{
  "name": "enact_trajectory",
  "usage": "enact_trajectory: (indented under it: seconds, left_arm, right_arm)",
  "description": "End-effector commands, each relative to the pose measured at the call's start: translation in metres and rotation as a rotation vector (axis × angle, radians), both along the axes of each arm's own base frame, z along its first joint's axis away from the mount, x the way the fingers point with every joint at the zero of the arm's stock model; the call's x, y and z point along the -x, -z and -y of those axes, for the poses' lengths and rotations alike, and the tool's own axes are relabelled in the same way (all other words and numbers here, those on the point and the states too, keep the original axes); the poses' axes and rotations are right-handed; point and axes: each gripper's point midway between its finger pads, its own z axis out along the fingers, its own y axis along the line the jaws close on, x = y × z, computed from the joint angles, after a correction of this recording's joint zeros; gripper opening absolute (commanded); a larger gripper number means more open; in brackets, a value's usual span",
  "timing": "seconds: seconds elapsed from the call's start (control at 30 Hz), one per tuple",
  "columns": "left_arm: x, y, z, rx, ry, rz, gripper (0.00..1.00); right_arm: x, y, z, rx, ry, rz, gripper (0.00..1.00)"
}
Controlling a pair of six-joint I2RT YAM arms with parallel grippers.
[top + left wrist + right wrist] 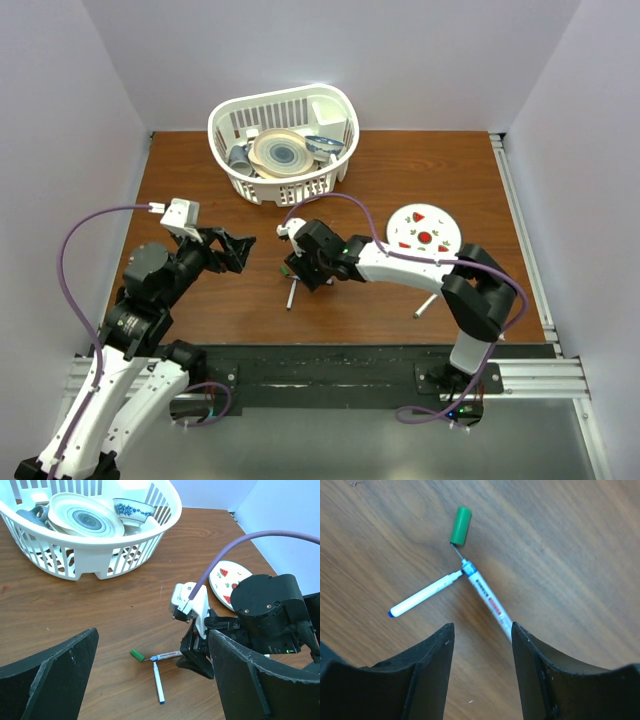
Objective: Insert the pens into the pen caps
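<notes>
— Which step is being worked?

— The first capping is judged to be in preparation. The right gripper (482, 630) is held low over the table (580, 540) with its jaws parted. The back end of the printed pen (487, 599) lies between them, close to one finger, and nothing is gripped yet. The left gripper (152, 632) is also spread open and empty, well to the left of the pens.

— Where is that pen, and how is it pointed?

— It is laid flat near the middle of the table. Its long axis is taken to run roughly left to right, with the fine nib aimed left at the green cap (460, 525). Whether the cap's mouth is actually touched cannot be settled. The cap's own axis is tilted well off the pen's. A plain pen (422, 595) is laid with one end at the printed pen's collar and runs toward the near edge. A third pen (425, 305) is seen well apart, to the right.

— What is called for next?

— The jaws would need to be closed on the barrel. The cap is loose, so it would probably have to be pinned by the left gripper, and the two axes lined up, before anything is pushed home.
</notes>
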Motion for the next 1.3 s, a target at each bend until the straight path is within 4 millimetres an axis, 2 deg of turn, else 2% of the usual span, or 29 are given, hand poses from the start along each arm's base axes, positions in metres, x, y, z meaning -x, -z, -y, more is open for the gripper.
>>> enact_trajectory:
  seconds: [0.0,0.17,0.7,0.9,1.0,1.03,1.1,1.17,1.27]
  left_arm:
    - [-0.004,-0.005,-0.007,-0.002,-0.037,0.026,0.96]
    - [-0.003,-0.006,-0.007,-0.001,-0.039,0.034,0.96]
    - [0.0,-0.012,-0.014,0.012,-0.07,0.056,0.96]
    - [0.002,-0.015,-0.016,0.026,-0.079,0.067,0.96]
    - [0.003,-0.015,-0.016,0.03,-0.079,0.07,0.96]
    - [0.003,-0.015,-0.017,0.033,-0.081,0.072,0.96]
    - [0.003,-0.016,-0.016,0.036,-0.081,0.076,0.95]
    - [0.002,-0.017,-0.015,0.047,-0.081,0.07,0.94]
    - [0.005,-0.01,-0.012,0.104,-0.081,0.007,0.92]
  right_arm:
    - [-0.009,-0.01,-0.012,-0.028,-0.115,0.071,0.52]
    - [-0.014,0.001,-0.003,0.026,-0.133,0.11,0.51]
    - [-0.008,0.035,0.011,0.123,-0.139,0.058,0.4]
    - [-0.006,0.051,0.026,0.186,-0.136,0.045,0.36]
    - [-0.002,0.054,0.034,0.212,-0.133,0.034,0.26]
    - [0.001,0.055,0.038,0.221,-0.134,0.023,0.2]
    - [0.004,0.049,0.04,0.212,-0.128,0.02,0.13]
    - [0.008,0.043,0.045,0.209,-0.114,0.017,0.02]
    - [0.01,0.035,0.053,0.206,-0.07,0.018,0.0]
